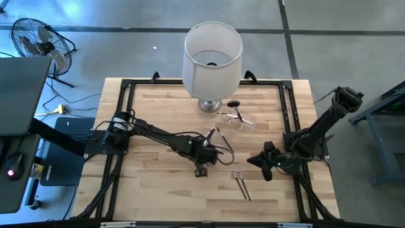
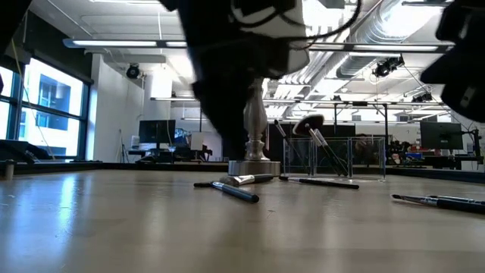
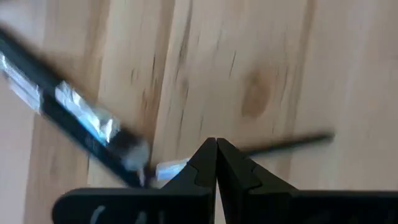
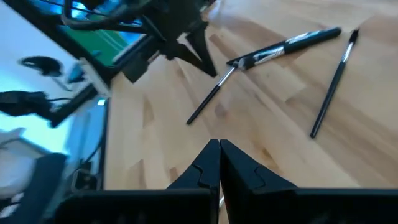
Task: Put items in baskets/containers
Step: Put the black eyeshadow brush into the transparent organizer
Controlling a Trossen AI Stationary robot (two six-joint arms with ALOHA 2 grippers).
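Observation:
My left gripper [image 1: 202, 166] [image 3: 216, 144] stands mid-table, pointing steeply down and shut above a thin dark brush [image 3: 286, 143] that lies on the wood. A thicker black brush with a silver band [image 3: 74, 118] [image 4: 286, 43] lies beside it, and another thin brush [image 4: 333, 81] a little farther off. Two more brushes [image 1: 242, 183] lie side by side toward the near edge. The clear holder [image 1: 239, 121] [image 2: 333, 155] stands near the lamp base with a fluffy-headed brush [image 2: 308, 123] leaning in it. My right gripper [image 1: 258, 162] [image 4: 219, 144] hovers shut at the right, touching nothing. My left gripper has nothing between its fingertips. The fingers come from above, slanting, and hover above the brush. The brush lies flat on the table, both ends showing on either side of the fingers.
A big white lampshade on a silver base [image 1: 212, 60] stands at the far middle. A black frame rail [image 1: 126, 85] runs round the table. Bare wood shows at the near left [image 1: 152, 183].

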